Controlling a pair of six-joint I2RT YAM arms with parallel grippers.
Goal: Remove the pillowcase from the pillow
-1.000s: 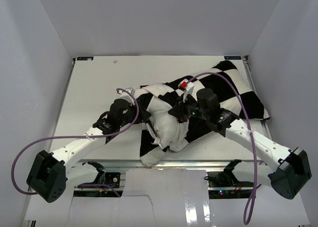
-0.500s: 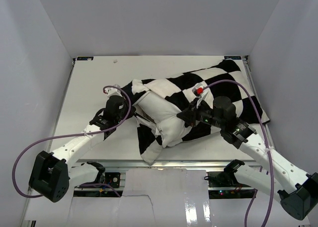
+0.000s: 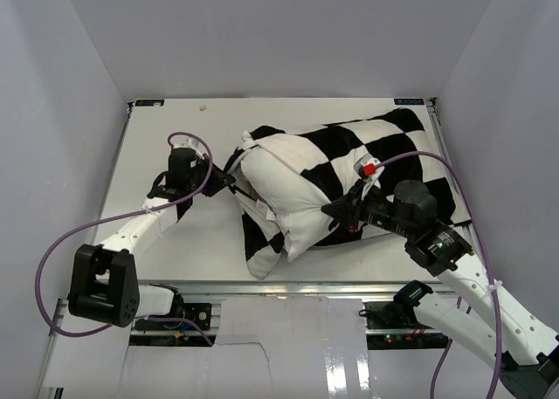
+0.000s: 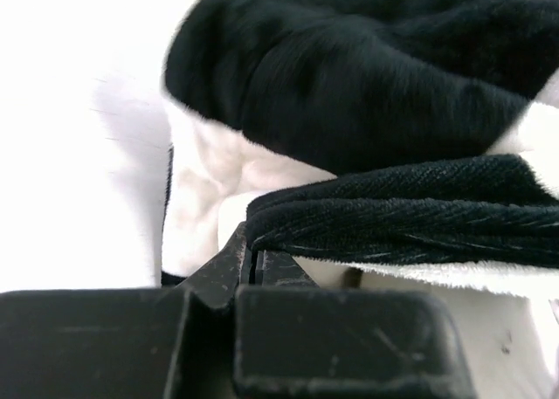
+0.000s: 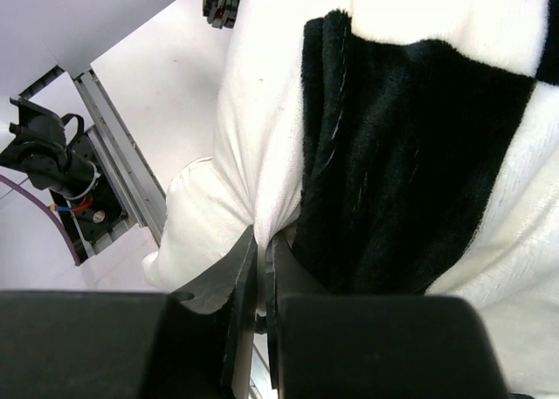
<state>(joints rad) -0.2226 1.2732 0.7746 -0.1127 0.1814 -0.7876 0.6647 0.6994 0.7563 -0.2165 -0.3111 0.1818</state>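
Note:
The black and white checkered pillowcase [image 3: 384, 150] lies across the table's right half. The plain white pillow [image 3: 279, 189] bulges out of its left end and hangs toward the near edge. My left gripper [image 3: 225, 179] is shut on the pillowcase's black edge at the opening; the left wrist view shows the jaws [image 4: 251, 257] closed on that plush hem [image 4: 376, 216]. My right gripper [image 3: 336, 214] is shut on a pinch of the pillow's white fabric [image 5: 262, 128]. Its fingers [image 5: 262, 242] sit right beside a black square of the pillowcase [image 5: 410, 154].
The white table [image 3: 166, 128] is boxed in by grey walls on three sides. A metal rail [image 3: 288, 290] runs along the near edge, with the arm bases on its near side. Purple cables [image 3: 52, 259] loop from both arms.
My left gripper has moved left and back with the pillowcase edge. My right gripper has moved right and nearer with the pillow fabric. More white pillow shows at the opening.

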